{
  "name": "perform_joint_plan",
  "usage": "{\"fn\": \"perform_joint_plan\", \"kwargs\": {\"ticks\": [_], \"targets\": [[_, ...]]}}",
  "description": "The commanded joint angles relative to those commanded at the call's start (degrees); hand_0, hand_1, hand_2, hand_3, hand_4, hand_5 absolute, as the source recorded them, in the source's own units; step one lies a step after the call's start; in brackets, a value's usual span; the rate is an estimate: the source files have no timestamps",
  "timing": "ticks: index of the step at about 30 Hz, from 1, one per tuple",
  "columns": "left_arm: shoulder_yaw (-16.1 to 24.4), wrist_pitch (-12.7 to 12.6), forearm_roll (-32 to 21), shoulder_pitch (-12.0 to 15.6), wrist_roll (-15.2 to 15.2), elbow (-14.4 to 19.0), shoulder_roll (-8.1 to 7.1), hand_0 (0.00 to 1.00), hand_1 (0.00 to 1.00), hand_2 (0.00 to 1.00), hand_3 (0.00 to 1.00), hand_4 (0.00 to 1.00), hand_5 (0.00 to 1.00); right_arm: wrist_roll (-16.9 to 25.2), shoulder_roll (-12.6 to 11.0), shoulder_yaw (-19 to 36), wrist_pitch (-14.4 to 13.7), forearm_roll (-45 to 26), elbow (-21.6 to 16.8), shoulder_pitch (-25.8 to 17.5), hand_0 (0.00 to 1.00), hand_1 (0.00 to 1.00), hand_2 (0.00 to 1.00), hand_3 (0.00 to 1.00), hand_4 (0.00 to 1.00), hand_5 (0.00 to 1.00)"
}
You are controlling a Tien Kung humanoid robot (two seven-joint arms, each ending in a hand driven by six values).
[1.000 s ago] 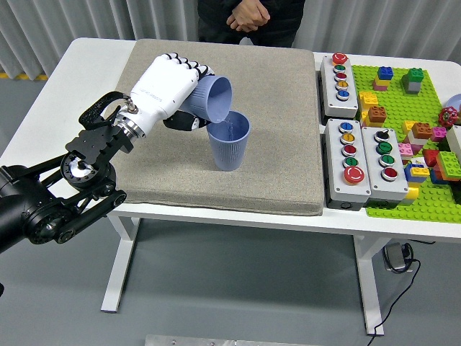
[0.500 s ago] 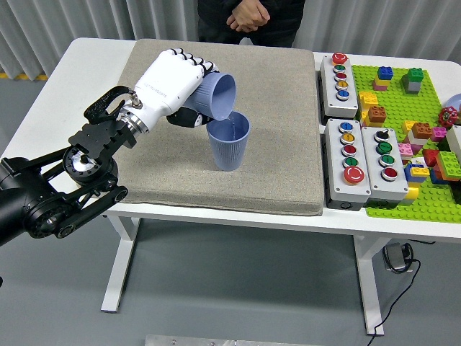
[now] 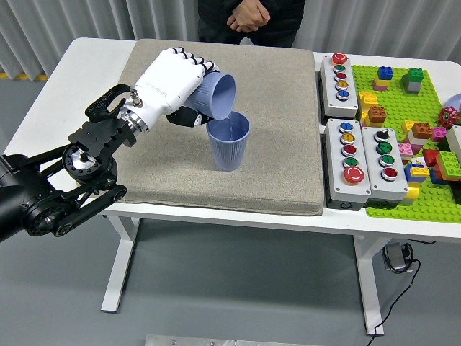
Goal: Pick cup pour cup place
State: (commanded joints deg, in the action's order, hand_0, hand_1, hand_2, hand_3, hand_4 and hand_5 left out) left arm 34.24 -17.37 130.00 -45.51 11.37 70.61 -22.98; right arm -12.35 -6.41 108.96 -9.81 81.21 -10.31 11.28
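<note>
Blue cup [image 3: 218, 96] held in left hand [image 3: 169, 85], tipped on its side, mouth facing right and down over second cup [image 3: 229, 141]. White fingers [image 3: 193, 66] wrap the tipped cup's base and upper wall; thumb side hidden beneath. Rim of tipped cup sits just above second cup's left rim; contact cannot be told. Second cup stands upright near the middle of grey mat [image 3: 281, 108] on white tabletop [image 3: 94, 61]. Button boxes [image 3: 356, 140] right of mat. Person's clasped hands [image 3: 247, 16] at far edge.
</note>
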Motion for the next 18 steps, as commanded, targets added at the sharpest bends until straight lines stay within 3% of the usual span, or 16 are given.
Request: {"fn": "perform_joint_plan", "kwargs": {"ticks": [18], "targets": [[-2.53,1.31,0.00,-1.96,0.50,0.47,-1.56,0.574,0.548,0.538,0.553,0.771,0.179,-0.02,-0.07,-0.08,-0.13,-0.12,0.00,0.15,0.694,0.615,0.590,0.591,0.002,0.242]]}}
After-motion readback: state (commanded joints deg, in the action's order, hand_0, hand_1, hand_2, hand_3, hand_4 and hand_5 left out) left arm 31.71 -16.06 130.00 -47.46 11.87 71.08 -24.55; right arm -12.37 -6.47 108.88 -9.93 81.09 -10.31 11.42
